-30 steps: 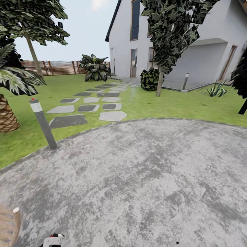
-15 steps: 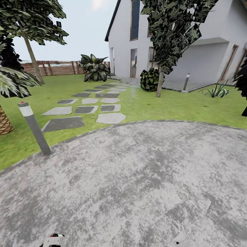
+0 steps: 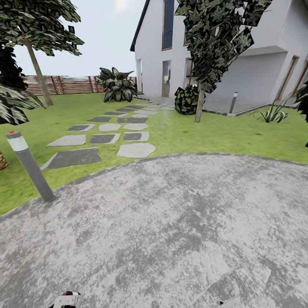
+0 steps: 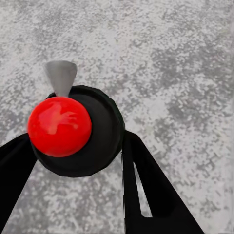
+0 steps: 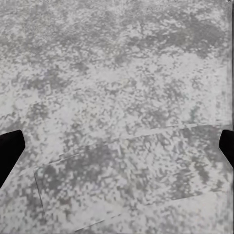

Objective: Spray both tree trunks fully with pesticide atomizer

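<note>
The pesticide atomizer (image 4: 73,129), with a black round body, a red ball top and a grey cone nozzle, sits between the two black fingers of my left gripper (image 4: 78,151), which is shut on it above grey paving. A small white, red and black piece (image 3: 66,299) peeks in at the head view's bottom edge. My right gripper (image 5: 117,151) is open, its fingertips far apart over bare paving. One tree's bare leaning trunk (image 3: 38,72) rises at the far left by the fence. A second tree trunk (image 3: 199,102) stands on the lawn in front of the house.
Grey paving (image 3: 171,231) spreads ahead, edged by lawn (image 3: 214,132) with stepping stones (image 3: 102,137). A grey lamp post (image 3: 30,169) stands at the paving's left edge, a palm's fronds (image 3: 13,107) behind it. A white house (image 3: 256,64), bushes and the slat fence (image 3: 68,84) lie beyond.
The whole head view has shifted: the lamp post and palm have slid left and down, and the palm's scaly trunk has nearly left the picture. The camera moved; the grippers look unchanged.
</note>
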